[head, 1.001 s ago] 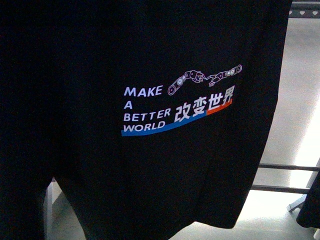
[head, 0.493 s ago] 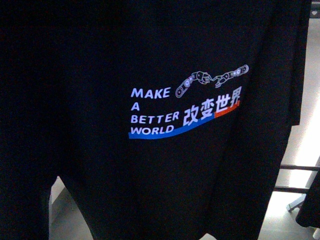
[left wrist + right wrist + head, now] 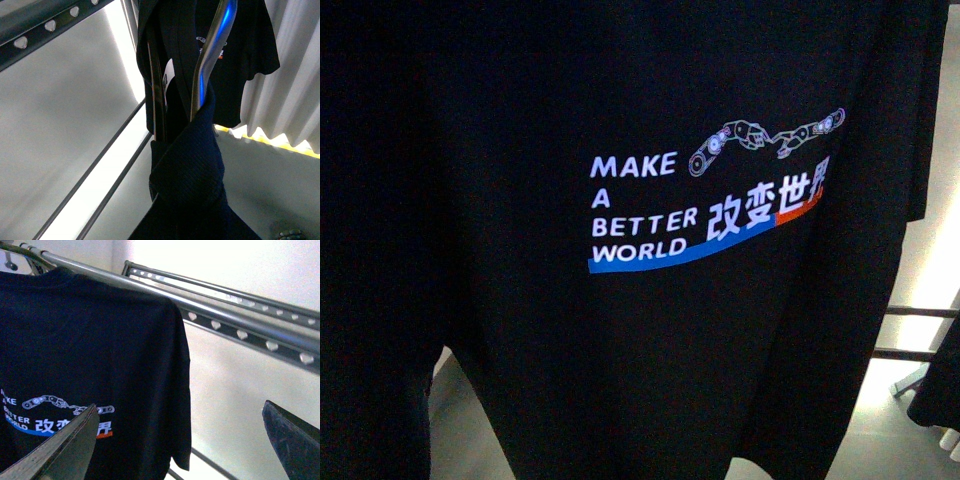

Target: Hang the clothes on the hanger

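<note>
The clothes, a large black T-shirt printed "MAKE A BETTER WORLD" with Chinese characters, a blue-orange stripe and a robot-arm graphic, hang close and fill the front view. In the right wrist view the shirt hangs from a metal rail, print side facing the camera. My right gripper is open and empty, beside the shirt's sleeve. In the left wrist view my left gripper is shut on a bunch of the shirt's fabric, below a shiny metal hanger inside the shirt. The jaws are hidden by cloth.
A metal drying rack with heart-shaped holes runs behind the rail. Lower rack bars show at the right of the front view. A white pleated curtain and grey floor lie past the shirt.
The shirt's print has shifted right and slightly up in the front view, and the cloth now covers more of the right side.
</note>
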{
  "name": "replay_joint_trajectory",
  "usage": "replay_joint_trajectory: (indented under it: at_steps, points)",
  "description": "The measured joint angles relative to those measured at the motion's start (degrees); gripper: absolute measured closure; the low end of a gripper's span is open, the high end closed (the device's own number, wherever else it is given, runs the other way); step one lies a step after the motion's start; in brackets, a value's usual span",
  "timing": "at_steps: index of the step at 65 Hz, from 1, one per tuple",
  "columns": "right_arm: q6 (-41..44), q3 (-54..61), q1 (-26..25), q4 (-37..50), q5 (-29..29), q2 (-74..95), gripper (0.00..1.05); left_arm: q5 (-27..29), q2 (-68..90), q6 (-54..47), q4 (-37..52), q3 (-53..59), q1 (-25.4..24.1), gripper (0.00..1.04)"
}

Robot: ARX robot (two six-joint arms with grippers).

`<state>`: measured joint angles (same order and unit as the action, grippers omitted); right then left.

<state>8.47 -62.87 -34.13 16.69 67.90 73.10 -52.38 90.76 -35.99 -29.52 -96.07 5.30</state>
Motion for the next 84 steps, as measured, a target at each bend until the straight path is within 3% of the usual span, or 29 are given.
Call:
replay_joint_trajectory:
  at_steps: [12, 26, 39, 55, 84]
  points:
    - [11.61, -13.22, 8.0, -12.33, 0.94, 4.68, 0.07, 0.04, 0.02, 0.0, 0.0, 0.0, -0.15, 1.0]
    - [33.59, -28.48, 15.85, -38.51, -5.62, 12.46, 0.07, 0.02, 0.02, 0.0, 0.0, 0.0, -0.13, 1.0]
    - [53.7, -37.13, 19.8, -50.73, -12.85, 19.26, 0.07, 0.02, 0.02, 0.0, 0.0, 0.0, -0.13, 1.0]
    - [63.84, -42.42, 22.43, -50.69, -17.9, 22.86, 0.07, 0.02, 0.02, 0.0, 0.0, 0.0, -0.13, 1.0]
    - [68.08, -51.49, 27.63, -55.12, -21.55, 29.14, 0.07, 0.04, 0.02, 0.0, 0.0, 0.0, -0.13, 1.0]
